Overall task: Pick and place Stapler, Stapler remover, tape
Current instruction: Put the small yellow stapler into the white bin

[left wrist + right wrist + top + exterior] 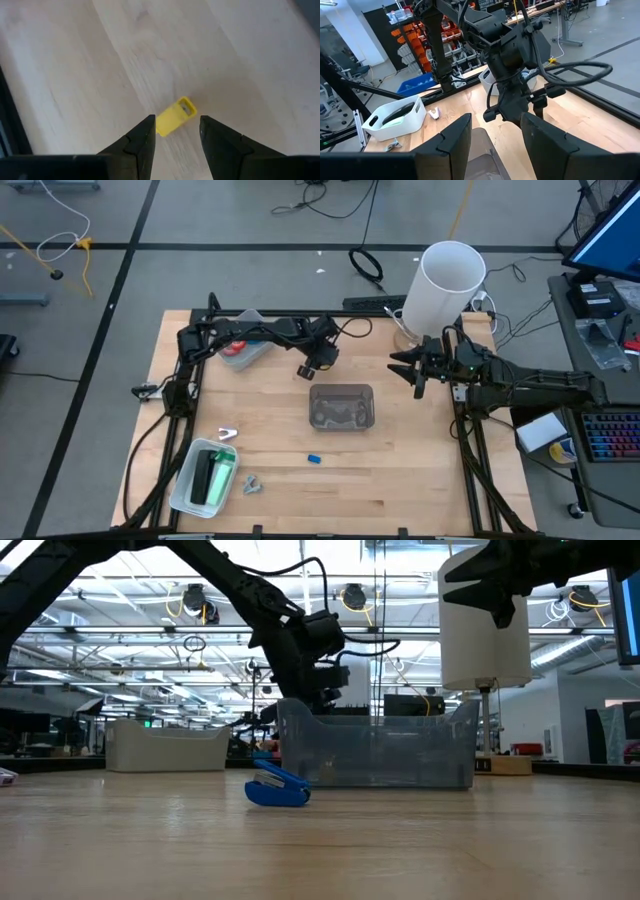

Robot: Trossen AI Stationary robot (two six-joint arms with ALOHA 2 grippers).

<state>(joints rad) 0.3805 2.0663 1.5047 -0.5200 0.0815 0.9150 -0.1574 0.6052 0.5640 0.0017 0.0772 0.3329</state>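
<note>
Near edge of wooden table (400, 480): white plastic tray (183, 483), rounded corners, holding a green thing and a black one. Just beside the tray, a small grey metal piece (250, 483); too small to identify.

Further in: small blue plastic piece (277, 787), wedge-shaped and glossy, lying alone on bare wood in front of the clear bin (342, 406). The bin is thin-walled and see-through, so its contents can be checked from the side; what lies in it is hard to make out.

Past the bin: left gripper (320, 362) hangs fingers-down, jaws moderately apart and holding nothing. Directly beneath the gap lies a small yellow rectangular piece (174, 116), smooth plastic, flat on the grain. My reading: lined up for a descent and pinch. Right gripper (412, 370) waits beside the bin's far right corner, jaws parted, empty.

Far side: a red round thing (238, 348) in a pale dish under the left arm, likely the tape. Tall white cylinder (450, 285), matte.
</note>
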